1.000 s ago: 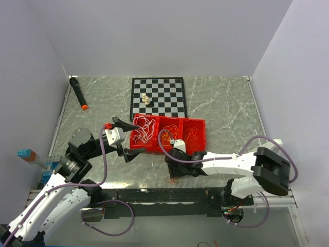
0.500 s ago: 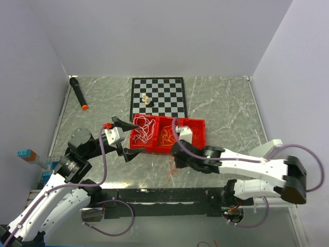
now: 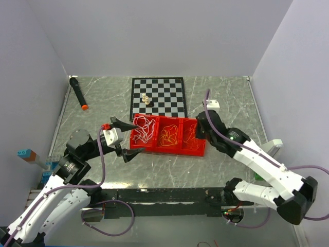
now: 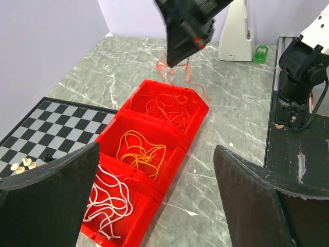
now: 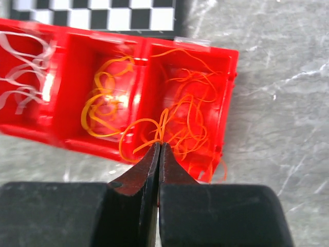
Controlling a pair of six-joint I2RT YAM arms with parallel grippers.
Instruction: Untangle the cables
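A red tray point(image 3: 169, 151) has three compartments holding the cables: white ones point(image 3: 144, 128) on the left, yellow-orange ones point(image 3: 168, 136) in the middle and red-orange ones point(image 3: 191, 135) on the right. My right gripper point(image 5: 159, 145) is shut on a few red-orange strands point(image 5: 177, 121), which loop down from its tips over the right compartment. From the left wrist view, that gripper point(image 4: 187, 36) hangs above the tray's far end with cords point(image 4: 172, 69) dangling below it. My left gripper point(image 3: 125, 139) stands wide open and holds nothing, just left of the tray beside the white cables point(image 4: 108, 198).
A chessboard point(image 3: 158, 96) with a few pieces point(image 3: 146, 100) lies behind the tray. A black marker with an orange tip point(image 3: 78, 92) lies at the far left. The small white object point(image 3: 212, 104) right of the board is part of my right gripper. Blue blocks point(image 3: 25, 153) are at the left edge.
The right arm swung from the tray's front to its right side, and its gripper shut on red-orange strands that now hang from it. The left arm has not moved.
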